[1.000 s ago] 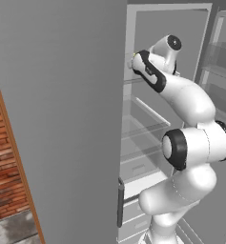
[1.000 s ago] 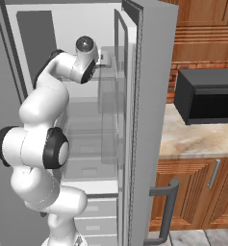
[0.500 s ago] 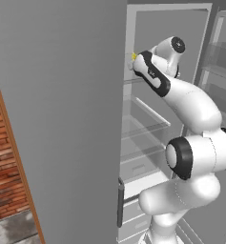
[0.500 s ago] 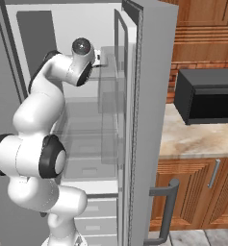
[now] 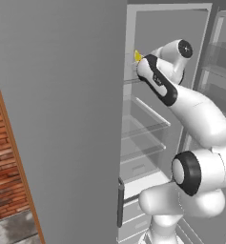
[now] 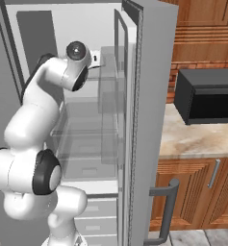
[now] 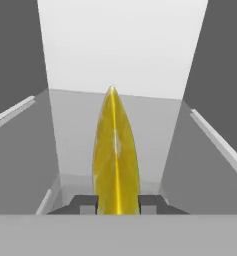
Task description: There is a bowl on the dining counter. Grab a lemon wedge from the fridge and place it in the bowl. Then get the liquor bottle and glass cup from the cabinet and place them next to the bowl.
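Step in hand, as I judge it: carry the yellow lemon wedge (image 7: 115, 155) out of the open grey fridge (image 5: 62, 119). Best to draw straight back, level, clear of the shelf edges. The two-finger gripper (image 7: 118, 204) is nearly closed, its dark fingertips (image 7: 85, 204) pinching the wedge's lower end, up at the upper shelf.

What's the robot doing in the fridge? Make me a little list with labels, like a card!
place: inside the open fridge, near its top shelf
gripper: shut on the lemon wedge
lemon wedge: yellow, standing on edge between the two finger tips
fridge door: swung open, on the side toward the counter
microwave: black, on the counter beside the fridge
task step: wedge grabbed, not yet taken to the bowl
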You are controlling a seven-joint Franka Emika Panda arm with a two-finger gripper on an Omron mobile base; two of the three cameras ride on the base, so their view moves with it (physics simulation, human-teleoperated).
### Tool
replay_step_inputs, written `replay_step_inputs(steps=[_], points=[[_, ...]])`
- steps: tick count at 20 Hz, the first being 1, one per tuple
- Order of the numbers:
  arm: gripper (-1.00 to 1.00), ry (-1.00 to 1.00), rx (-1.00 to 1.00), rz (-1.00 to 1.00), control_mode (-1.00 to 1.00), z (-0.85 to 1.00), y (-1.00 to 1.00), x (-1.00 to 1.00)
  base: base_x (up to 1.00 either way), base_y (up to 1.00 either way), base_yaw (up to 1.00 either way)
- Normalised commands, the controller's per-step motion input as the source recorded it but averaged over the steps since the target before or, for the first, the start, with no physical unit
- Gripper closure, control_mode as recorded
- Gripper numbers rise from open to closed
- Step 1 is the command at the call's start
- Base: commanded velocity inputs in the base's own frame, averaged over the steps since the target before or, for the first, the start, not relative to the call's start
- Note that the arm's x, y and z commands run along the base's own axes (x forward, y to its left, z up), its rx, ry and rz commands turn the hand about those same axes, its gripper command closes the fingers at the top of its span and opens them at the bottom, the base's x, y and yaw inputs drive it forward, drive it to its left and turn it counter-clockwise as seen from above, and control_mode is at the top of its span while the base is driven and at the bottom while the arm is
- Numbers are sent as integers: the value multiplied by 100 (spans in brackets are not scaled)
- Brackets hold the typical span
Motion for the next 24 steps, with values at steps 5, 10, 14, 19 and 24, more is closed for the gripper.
replay_step_inputs(steps=[5, 10, 14, 19, 24], points=[[100, -24, -8, 0, -100, 18, 3, -97, 0, 0, 0], [100, -17, -7, 0, -100, 32, 6, -100, 0, 0, 0], [100, -10, -4, 0, -100, 39, 0, -100, 0, 0, 0], [100, -2, 0, 0, -100, 44, -3, -100, 0, 0, 0], [100, 0, 0, 0, -100, 36, -5, -100, 0, 0, 0]])
